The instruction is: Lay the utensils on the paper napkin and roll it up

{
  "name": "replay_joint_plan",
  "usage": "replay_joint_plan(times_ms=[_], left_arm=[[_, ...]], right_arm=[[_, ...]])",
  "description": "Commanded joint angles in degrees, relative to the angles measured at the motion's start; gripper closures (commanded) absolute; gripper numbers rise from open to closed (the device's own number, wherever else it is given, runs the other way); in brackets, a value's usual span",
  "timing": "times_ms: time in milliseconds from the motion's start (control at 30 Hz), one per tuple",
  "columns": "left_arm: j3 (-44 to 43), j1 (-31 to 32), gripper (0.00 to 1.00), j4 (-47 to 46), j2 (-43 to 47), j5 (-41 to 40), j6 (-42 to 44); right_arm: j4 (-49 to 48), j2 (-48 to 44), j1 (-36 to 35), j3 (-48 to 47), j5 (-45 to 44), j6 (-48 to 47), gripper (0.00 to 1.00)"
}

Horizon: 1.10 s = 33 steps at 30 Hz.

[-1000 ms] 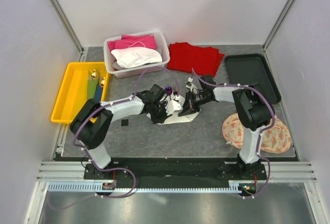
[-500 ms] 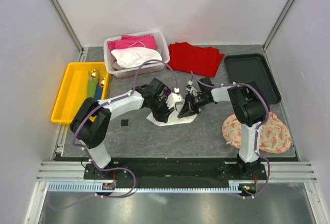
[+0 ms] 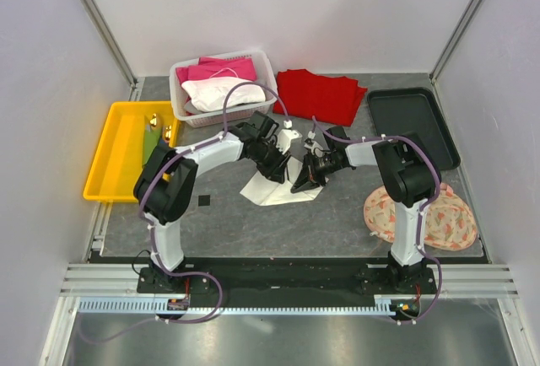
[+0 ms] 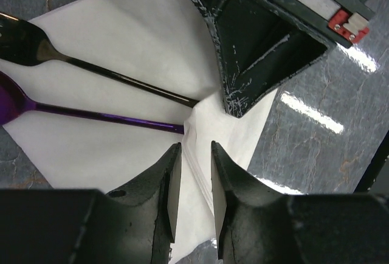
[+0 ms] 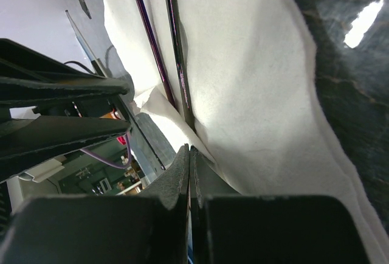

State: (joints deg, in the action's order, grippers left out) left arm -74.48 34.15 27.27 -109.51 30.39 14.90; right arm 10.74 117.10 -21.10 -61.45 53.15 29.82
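The paper napkin (image 3: 274,191) lies mid-table, partly folded. In the left wrist view the napkin (image 4: 121,33) carries a purple spoon (image 4: 91,113) and a dark fork (image 4: 109,72) side by side. Their handles, purple (image 5: 146,33) and dark (image 5: 176,45), run under a raised napkin fold (image 5: 255,81) in the right wrist view. My left gripper (image 3: 274,164) (image 4: 196,148) hovers over the napkin, jaws a narrow gap apart astride a crease. My right gripper (image 3: 299,185) (image 5: 189,149) (image 4: 234,107) is shut on the napkin's edge by the handle ends.
A yellow tray (image 3: 110,151) at left holds green and blue utensils (image 3: 156,140). A white basket (image 3: 179,96) of cloths stands behind, a red cloth (image 3: 319,96) beside it. A black tray (image 3: 413,121) and a patterned cloth bag lie at right.
My left gripper has moved back and right, off the napkin's near-left part, which now shows. My right gripper has barely moved.
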Motion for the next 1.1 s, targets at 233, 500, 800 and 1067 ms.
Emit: replay_joint_plan(times_ms=[233,500,800,1067], left_arm=[[-2.9,0.2,0.67,-2.5,-2.9,1.9,-5.4],[0.5,0.2,0.73,-6.1,1.9,6.8,-9.0],[-0.3,0.1,0.93,-5.1,-0.8,8.3,-10.8],[-1.3,0.0,0.95,-4.9,-3.5,7.8,-11.9]], right_arm=[[-0.6,0.3,0.2,-1.3,-0.1,0.5,1.00],[0.2,0.7,0.2,-1.3,-0.1,0.1,1.00],[0.9,0.7,0.6,-1.4,-0.1,-0.5,1.00],[1.0,0.9,0.8,-1.6,0.1,-0.7,1.00]])
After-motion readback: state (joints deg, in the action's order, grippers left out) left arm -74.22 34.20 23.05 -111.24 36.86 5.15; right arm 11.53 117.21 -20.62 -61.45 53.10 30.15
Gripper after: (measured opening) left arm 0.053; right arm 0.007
